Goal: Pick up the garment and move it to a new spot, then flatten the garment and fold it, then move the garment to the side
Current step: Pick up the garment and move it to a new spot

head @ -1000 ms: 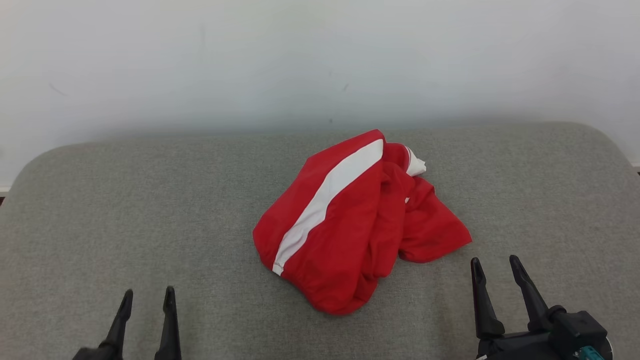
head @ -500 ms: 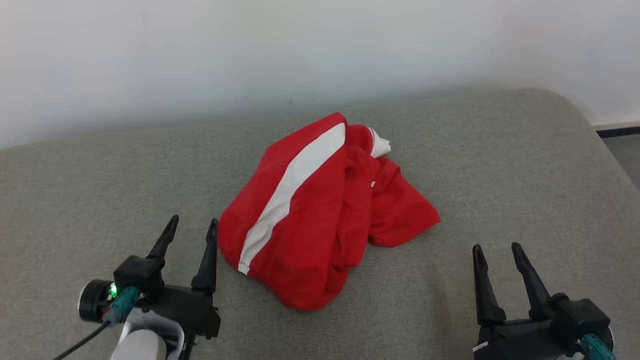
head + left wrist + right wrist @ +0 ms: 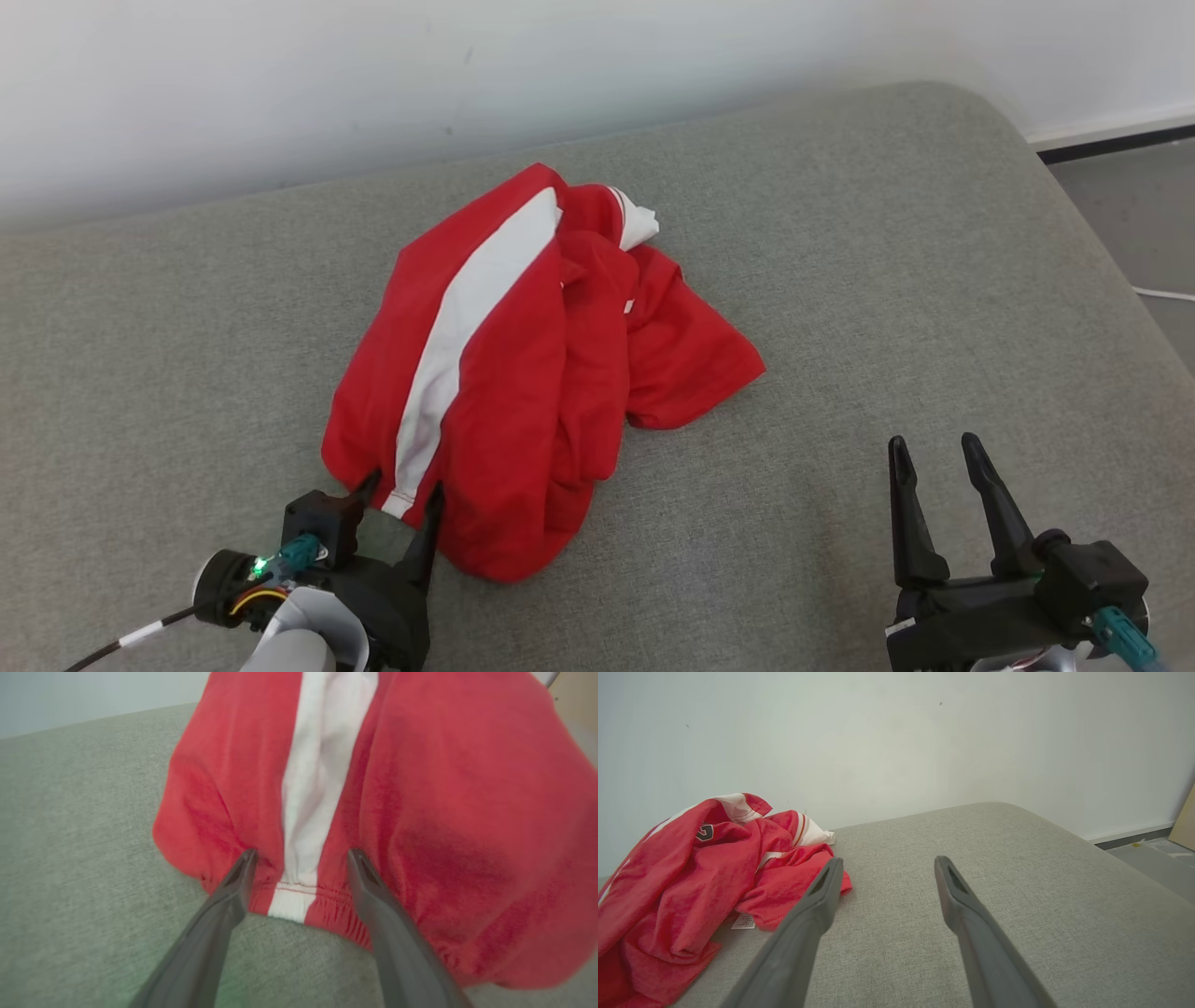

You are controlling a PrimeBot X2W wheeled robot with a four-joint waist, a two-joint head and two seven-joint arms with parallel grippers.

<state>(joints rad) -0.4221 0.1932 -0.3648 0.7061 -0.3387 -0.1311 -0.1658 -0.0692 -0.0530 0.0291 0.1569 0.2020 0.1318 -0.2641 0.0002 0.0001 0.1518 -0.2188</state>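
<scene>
Red garment (image 3: 523, 373) lies crumpled in heap, middle of grey cushion (image 3: 887, 280). Soft, light, floppy. Will likely sag and slip when lifted, won't break. Good hold: stretchy hem (image 3: 299, 896) at heap's 7 o'clock, by white stripe (image 3: 457, 327). Left tool (image 3: 401, 487) wide open, tips either side of that hem, nothing pinched yet. Right tool (image 3: 934, 439) wide open, empty, well apart at heap's 4 o'clock. Half second earlier, left tool sat beside heap, apart; now at hem. Camera turned too; heap itself looks unmoved.
</scene>
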